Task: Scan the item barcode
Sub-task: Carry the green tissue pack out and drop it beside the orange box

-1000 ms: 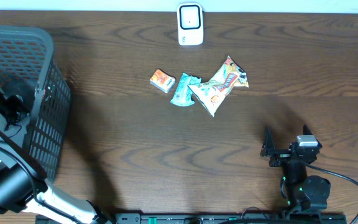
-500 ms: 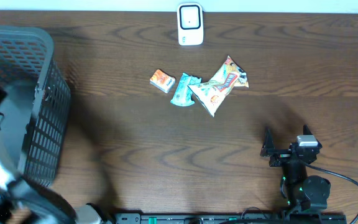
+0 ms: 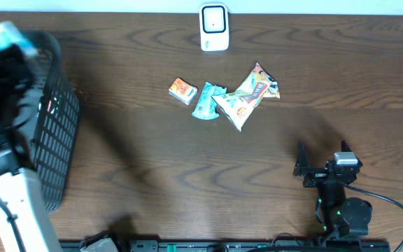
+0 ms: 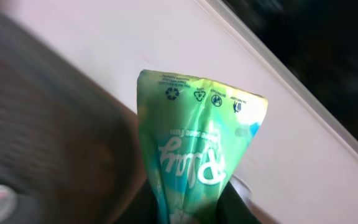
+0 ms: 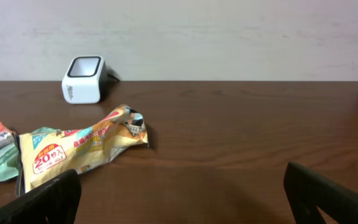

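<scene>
- Overhead: the left arm is a blur at the far-left side, above the dark mesh basket (image 3: 58, 133). The left gripper (image 3: 5, 50) is raised over the basket rim. The green packet (image 3: 7, 33) shows only as a pale smear at its tip.
- Overhead: the white barcode scanner (image 3: 214, 26) stands at the far edge of the wooden table (image 3: 152, 175), about mid-width and well apart from the left gripper.
- Overhead: three items lie in front of the scanner. A small orange packet (image 3: 183, 91) lies to the left, just beside a teal packet (image 3: 206, 100). The teal packet touches a yellow snack bag (image 3: 247, 96).
- Overhead: the right gripper (image 3: 322, 164) sits at the near right, jaws spread and empty, well apart from the pile.
- Left wrist: the green packet stands upright between two dark fingers (image 4: 238, 211), which are clamped on its lower end. Its sealed top edge carries small recycling marks, with white script below. No barcode is visible. The background is blurred.
- Right wrist: the fingers (image 5: 42, 199) sit in the bottom corners, wide apart, nothing between them. The scanner is ahead to the left near the pale wall (image 5: 229, 37), with the snack bag lying nearer.
</scene>
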Robot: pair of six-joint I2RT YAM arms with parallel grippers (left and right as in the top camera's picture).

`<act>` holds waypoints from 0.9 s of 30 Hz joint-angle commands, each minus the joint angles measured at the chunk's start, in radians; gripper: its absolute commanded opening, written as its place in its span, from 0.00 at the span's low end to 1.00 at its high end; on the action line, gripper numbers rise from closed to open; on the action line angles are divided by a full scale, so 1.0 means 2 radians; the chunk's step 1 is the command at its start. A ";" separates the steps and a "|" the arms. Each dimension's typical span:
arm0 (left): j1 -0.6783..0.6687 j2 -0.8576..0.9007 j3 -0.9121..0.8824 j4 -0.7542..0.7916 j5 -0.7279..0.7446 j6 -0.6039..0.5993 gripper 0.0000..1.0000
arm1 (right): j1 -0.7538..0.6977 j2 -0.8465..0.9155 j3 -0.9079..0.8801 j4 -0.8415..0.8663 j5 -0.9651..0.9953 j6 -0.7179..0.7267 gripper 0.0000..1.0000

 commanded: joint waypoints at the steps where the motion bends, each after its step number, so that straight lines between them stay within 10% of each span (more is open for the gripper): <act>1: -0.088 0.008 0.005 -0.001 0.032 -0.010 0.08 | 0.001 -0.003 -0.001 -0.001 0.000 -0.006 0.99; 11: -0.284 0.130 0.005 -0.023 -0.061 0.100 0.08 | 0.001 -0.003 -0.001 -0.001 0.000 -0.006 0.99; 22: -0.323 0.297 0.005 -0.022 -0.126 0.111 0.17 | 0.001 -0.003 -0.001 -0.001 0.000 -0.006 0.99; 27: -0.323 0.324 0.005 -0.017 -0.128 0.111 0.46 | 0.001 -0.003 -0.001 -0.001 0.000 -0.006 0.99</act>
